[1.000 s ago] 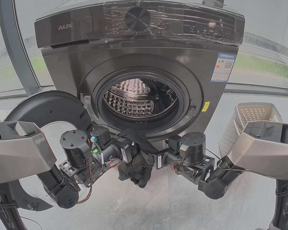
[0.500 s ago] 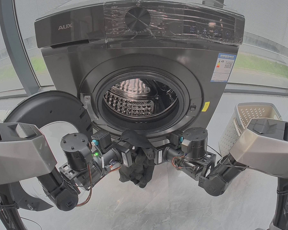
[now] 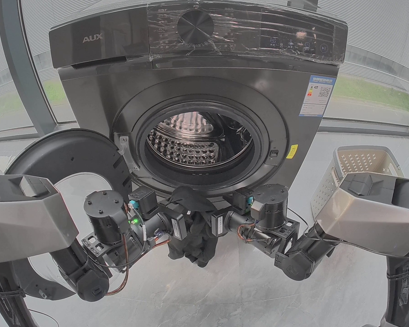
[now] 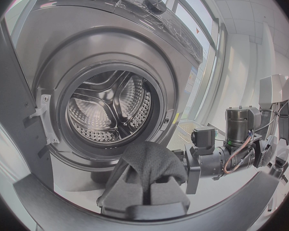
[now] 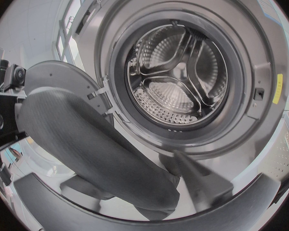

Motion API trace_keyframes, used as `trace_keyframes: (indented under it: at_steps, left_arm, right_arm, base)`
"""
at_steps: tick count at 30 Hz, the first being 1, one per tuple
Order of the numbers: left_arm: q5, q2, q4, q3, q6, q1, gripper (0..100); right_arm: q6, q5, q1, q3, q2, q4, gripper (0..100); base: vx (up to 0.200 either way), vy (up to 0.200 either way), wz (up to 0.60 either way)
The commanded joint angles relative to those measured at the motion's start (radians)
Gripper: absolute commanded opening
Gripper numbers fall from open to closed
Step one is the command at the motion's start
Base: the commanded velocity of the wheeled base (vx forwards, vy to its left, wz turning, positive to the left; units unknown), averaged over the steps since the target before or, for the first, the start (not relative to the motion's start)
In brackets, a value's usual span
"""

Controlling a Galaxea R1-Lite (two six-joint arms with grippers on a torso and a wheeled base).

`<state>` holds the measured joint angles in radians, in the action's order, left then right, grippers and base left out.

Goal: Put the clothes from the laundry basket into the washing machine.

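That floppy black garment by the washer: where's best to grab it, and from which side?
Probably the bunched top ridge of the dark garment, from both sides, where the left gripper and right gripper meet it. It is limp and sags below, so high grips keep it gathered for the drum opening.

Floor (image 3: 241, 287): washing machine (image 3: 191, 82), laundry basket (image 3: 331, 182).

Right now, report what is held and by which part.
A dark garment: the left gripper pinches its bunched top, the rest hanging below.
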<state>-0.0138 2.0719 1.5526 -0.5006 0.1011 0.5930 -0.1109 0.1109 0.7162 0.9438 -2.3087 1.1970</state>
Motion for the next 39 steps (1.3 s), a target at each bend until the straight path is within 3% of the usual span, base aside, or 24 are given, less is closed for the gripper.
trace_keyframes:
  at_steps: [1,11,15,16,28,39]
  left_arm:
    - [-0.003,-0.010,0.003,0.014,0.000,0.011,0]
    - [-0.003,0.002,0.003,0.025,0.006,0.005,0]
    - [-0.003,0.007,0.003,0.028,0.003,-0.001,0]
    - [-0.003,0.011,0.003,0.028,0.003,-0.001,100]
    - [-0.002,0.128,0.003,0.022,0.002,0.002,100]
    - [-0.002,0.201,0.003,0.016,0.000,0.001,100]
  right_arm:
    - [0.003,-0.016,0.009,0.013,-0.006,0.015,0]
    - [0.002,-0.017,0.046,-0.054,0.049,0.041,0]
    - [0.002,-0.016,0.052,-0.169,0.166,0.041,0]
    - [0.002,-0.016,0.051,-0.183,0.183,0.041,0]
    - [-0.004,-0.016,0.058,-0.232,0.322,0.038,0]
    - [-0.007,-0.003,0.058,-0.192,0.333,0.036,0]
  base:
    - [0.000,0.000,0.00]
    - [0.000,0.000,0.00]
    - [0.000,0.000,0.00]
    - [0.000,0.000,0.00]
    - [0.000,0.000,0.00]
    - [0.000,0.000,0.00]
